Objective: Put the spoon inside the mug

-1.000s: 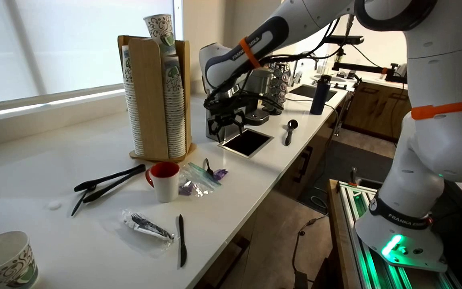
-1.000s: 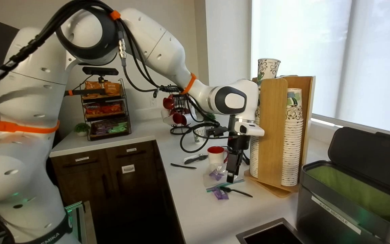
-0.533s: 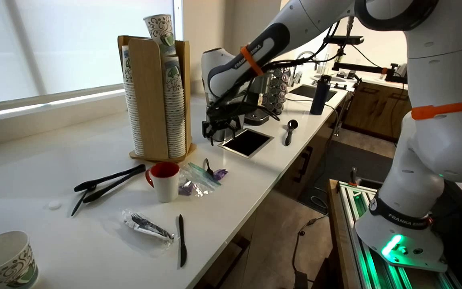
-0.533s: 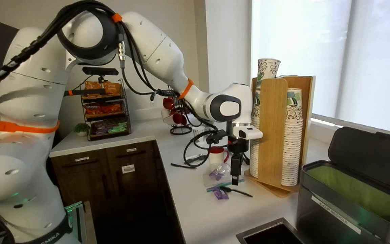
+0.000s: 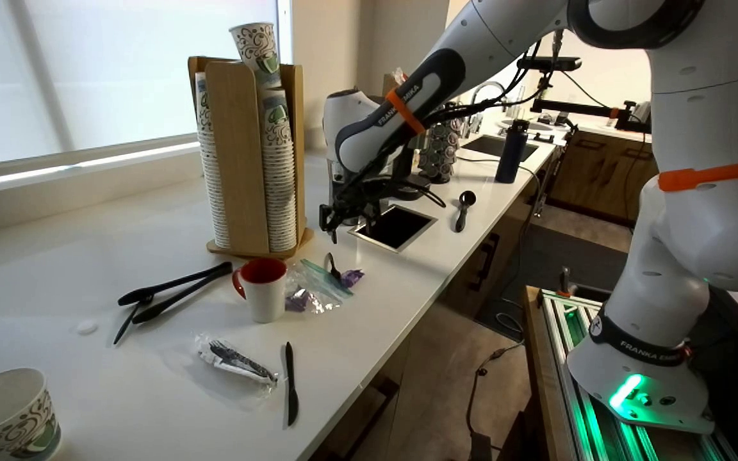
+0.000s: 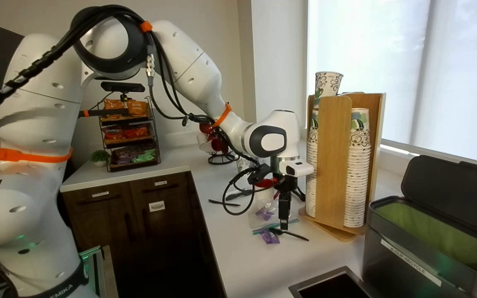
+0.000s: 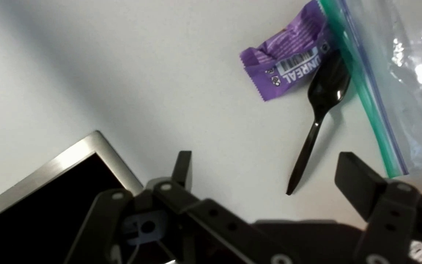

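A white mug (image 5: 265,298) with red inside and handle stands upright on the counter; it also shows in an exterior view (image 6: 265,193), partly behind the arm's cables. No silvery metal spoon shows; it is hidden or out of view. A black plastic spoon (image 7: 326,91) lies with its bowl beside a purple packet (image 7: 288,55) and the green seal of a clear bag (image 7: 398,91). It shows in both exterior views (image 5: 332,266) (image 6: 292,235). My gripper (image 7: 264,168) is open and empty above the counter, the black spoon's handle end showing between its fingers. It points down in both exterior views (image 5: 351,229) (image 6: 284,225).
A wooden cup holder (image 5: 234,160) stands close to the arm. A square metal-framed opening (image 5: 430,223) lies near the gripper. A K-cup bin (image 6: 420,248), black tongs (image 5: 177,291), a black knife (image 5: 291,384), wrapped cutlery (image 5: 234,358) and a patterned cup (image 5: 16,416) are on the counter.
My gripper has moved lower toward the counter and stands more upright in an exterior view. The mug, bag and black spoon have not moved.
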